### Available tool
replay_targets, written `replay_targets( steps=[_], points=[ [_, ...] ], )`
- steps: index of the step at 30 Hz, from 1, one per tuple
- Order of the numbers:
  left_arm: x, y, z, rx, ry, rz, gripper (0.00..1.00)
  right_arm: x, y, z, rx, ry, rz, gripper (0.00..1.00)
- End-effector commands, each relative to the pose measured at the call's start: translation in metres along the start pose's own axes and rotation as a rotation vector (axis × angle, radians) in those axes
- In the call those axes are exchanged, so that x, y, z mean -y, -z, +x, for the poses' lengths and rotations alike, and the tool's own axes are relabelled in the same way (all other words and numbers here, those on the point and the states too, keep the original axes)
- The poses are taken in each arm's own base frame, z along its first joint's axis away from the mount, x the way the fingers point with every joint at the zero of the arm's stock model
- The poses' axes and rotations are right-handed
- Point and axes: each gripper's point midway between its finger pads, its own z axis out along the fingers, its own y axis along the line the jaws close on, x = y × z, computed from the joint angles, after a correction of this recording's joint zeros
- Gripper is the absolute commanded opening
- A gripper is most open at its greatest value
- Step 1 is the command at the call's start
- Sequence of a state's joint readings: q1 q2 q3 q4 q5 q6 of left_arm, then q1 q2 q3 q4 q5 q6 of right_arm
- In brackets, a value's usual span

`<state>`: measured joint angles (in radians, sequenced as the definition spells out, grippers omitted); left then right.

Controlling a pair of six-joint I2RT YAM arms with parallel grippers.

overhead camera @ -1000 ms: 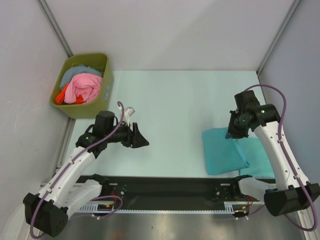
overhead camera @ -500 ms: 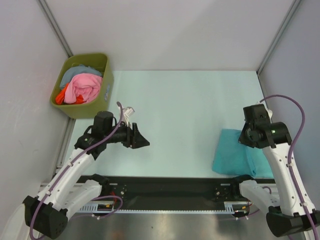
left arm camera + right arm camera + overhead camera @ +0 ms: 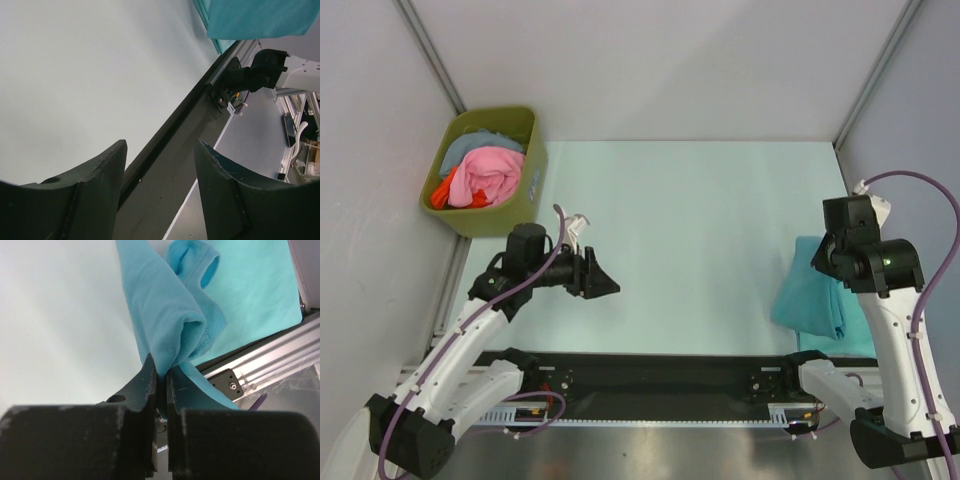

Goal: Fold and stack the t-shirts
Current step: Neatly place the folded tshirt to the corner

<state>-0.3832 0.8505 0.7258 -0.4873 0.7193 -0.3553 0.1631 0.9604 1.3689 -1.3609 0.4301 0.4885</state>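
Observation:
My right gripper (image 3: 161,371) is shut on a bunched fold of a turquoise t-shirt (image 3: 165,325). It holds the shirt up, so the cloth hangs from the jaws. In the top view this shirt (image 3: 810,295) droops at the table's right side under my right wrist (image 3: 850,245). A second turquoise t-shirt (image 3: 857,332) lies flat beneath it by the right front corner; it also shows in the right wrist view (image 3: 255,285). My left gripper (image 3: 607,280) is open and empty over the table's left part. It also shows in the left wrist view (image 3: 160,150), with turquoise cloth (image 3: 255,17) far off.
An olive-green bin (image 3: 528,185) stands at the back left, holding pink (image 3: 488,175), grey and orange clothes. A black rail (image 3: 650,375) runs along the table's near edge. Grey walls close in the left, back and right sides.
My right arm has swung right and nearer, dragging and lifting the held shirt from mid-right over toward the flat shirt at the right edge. The left arm has hardly moved.

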Motion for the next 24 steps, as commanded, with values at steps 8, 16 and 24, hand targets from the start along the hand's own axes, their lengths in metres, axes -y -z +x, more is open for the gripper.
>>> replay_targets(
  steps=[8, 16, 24],
  points=[
    [0.006, 0.0, 0.0, 0.008, -0.046, 0.041, 0.63, 0.026, 0.015, 0.014, -0.074, 0.045, 0.075, 0.0],
    [0.001, -0.002, -0.001, 0.01, -0.032, 0.011, 0.62, 0.018, 0.01, 0.017, -0.128, -0.033, 0.065, 0.0],
    [-0.002, -0.002, 0.0, -0.001, -0.026, 0.002, 0.62, 0.004, 0.002, 0.014, -0.151, -0.103, 0.047, 0.0]
  ],
)
